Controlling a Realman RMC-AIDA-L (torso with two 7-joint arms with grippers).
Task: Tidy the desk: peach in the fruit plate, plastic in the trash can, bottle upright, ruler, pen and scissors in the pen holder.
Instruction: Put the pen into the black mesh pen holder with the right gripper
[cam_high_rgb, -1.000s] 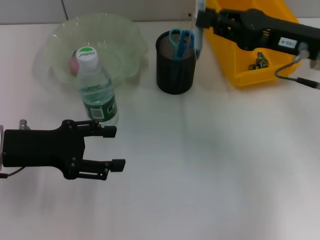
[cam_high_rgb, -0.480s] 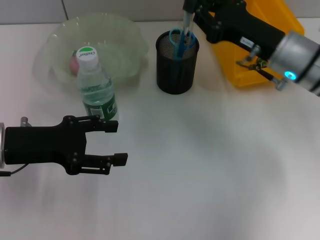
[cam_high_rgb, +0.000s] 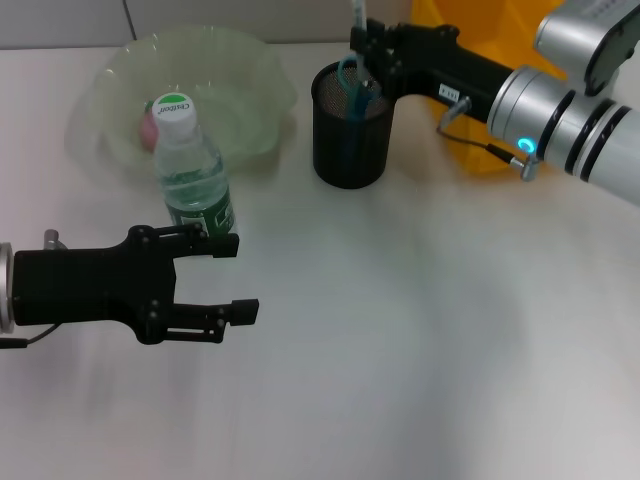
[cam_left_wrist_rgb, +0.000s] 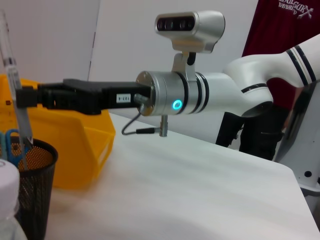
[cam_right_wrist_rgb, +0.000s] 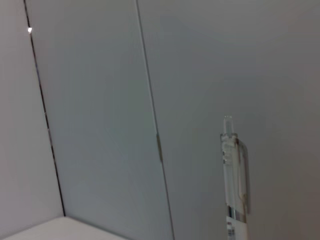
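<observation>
— Swinging in from over the yellow bin (cam_high_rgb: 478, 150), the right arm now has its right gripper (cam_high_rgb: 366, 42) directly above the pen holder (cam_high_rgb: 351, 125); a second ago it hung off to that side. What is it carrying?

— A clear pen (cam_high_rgb: 357, 18), pinched upright. From the left wrist view the pen (cam_left_wrist_rgb: 14, 95) stands nearly vertical, its lower end dipping just inside the mesh rim of the pen holder (cam_left_wrist_rgb: 29, 195), with the gripper (cam_left_wrist_rgb: 25, 96) clamped around its middle. The right wrist view shows only the pen's top end (cam_right_wrist_rgb: 235, 180) against a grey wall.

— Anything already in the holder?

— Blue-handled scissors (cam_high_rgb: 357, 82), handles up, just beside the pen.

— And the left side?

— The left gripper (cam_high_rgb: 225, 276) hovers low over the table (cam_high_rgb: 420, 340) in front of the bottle, fingers spread apart and holding nothing. It has crept only slightly forward since the earlier frames.

— Where do the other things stand?

— The bottle (cam_high_rgb: 190, 170) is upright with its green-and-white cap on, right at the near edge of the fruit plate (cam_high_rgb: 250, 80). A pinkish peach (cam_high_rgb: 149, 127) lies in that pale green plate, partly hidden behind the bottle. The yellow bin sits beyond the right arm, mostly covered by it.
</observation>
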